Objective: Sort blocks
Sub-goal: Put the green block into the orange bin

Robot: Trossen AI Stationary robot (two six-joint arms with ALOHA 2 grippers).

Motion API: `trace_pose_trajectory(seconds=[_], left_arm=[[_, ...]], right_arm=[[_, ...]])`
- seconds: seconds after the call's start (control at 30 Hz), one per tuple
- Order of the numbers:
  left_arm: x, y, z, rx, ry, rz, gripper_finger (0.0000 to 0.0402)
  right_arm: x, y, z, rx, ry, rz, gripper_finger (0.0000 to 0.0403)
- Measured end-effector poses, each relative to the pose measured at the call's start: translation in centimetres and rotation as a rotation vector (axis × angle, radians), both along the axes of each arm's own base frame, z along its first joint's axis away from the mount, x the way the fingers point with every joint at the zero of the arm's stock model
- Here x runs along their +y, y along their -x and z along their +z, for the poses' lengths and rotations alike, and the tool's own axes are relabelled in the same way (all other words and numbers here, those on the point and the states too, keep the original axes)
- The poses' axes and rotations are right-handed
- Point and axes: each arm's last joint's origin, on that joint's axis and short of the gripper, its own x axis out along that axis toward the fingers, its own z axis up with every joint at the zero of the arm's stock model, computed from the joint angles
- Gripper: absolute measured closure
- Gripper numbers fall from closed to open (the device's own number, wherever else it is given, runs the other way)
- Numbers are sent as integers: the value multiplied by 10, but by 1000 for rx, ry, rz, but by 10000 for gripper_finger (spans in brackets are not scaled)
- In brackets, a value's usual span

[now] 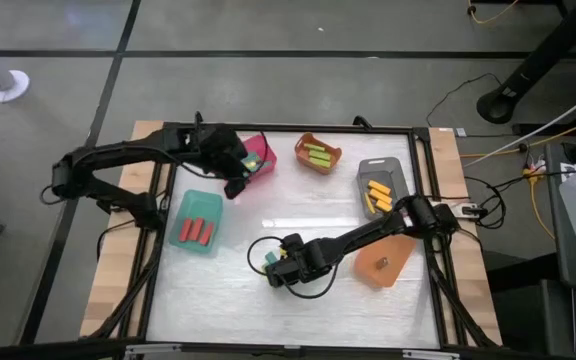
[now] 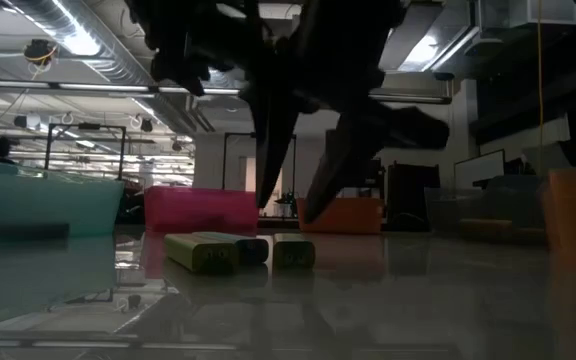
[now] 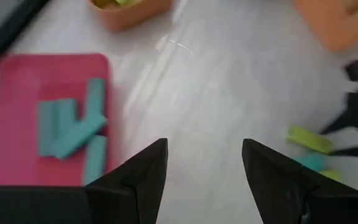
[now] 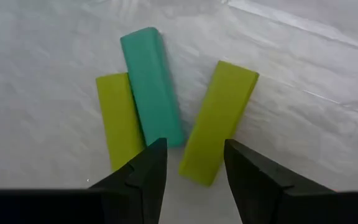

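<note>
1. Three loose blocks lie together on the desk [image 1: 368,310]: a teal block [image 4: 151,84] between two light green blocks [image 4: 219,121], right under the right pincer [image 4: 191,163].
2. The right pincer is released, its fingers spread over the blocks, its arm stretched low across the desk.
3. The left pincer [image 3: 204,168], also released and empty, hovers beside the pink bin [image 3: 17,118] holding teal blocks.

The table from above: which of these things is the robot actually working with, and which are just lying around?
Part of the job:
- loose teal block and two light green blocks under the open right pincer
- pink bin, orange bin, grey bin, teal bin, holding sorted blocks
- open left pincer, over the pink bin

Just lying about:
- cables beside the table
- orange tray
</note>
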Motion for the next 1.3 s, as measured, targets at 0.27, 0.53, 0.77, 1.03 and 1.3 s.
trace_pose_trajectory(seconds=[0.27,0.53,0.77,1.03,1.3], left_arm=[[-40,-7,0,-2,41,-114,208],[-81,-6,-1,22,66,-253,208],[-106,-3,-1,26,43,-371,208],[-112,-2,-1,26,-42,-496,208],[-111,-1,-2,47,-36,-489,208]], right_arm=[[-1,-3,-17,29,42,-19,243],[-3,0,-26,84,75,-24,243],[-8,-4,-35,106,50,-22,296],[-19,-8,-26,58,79,-55,346],[-82,-8,13,71,158,-46,332]])
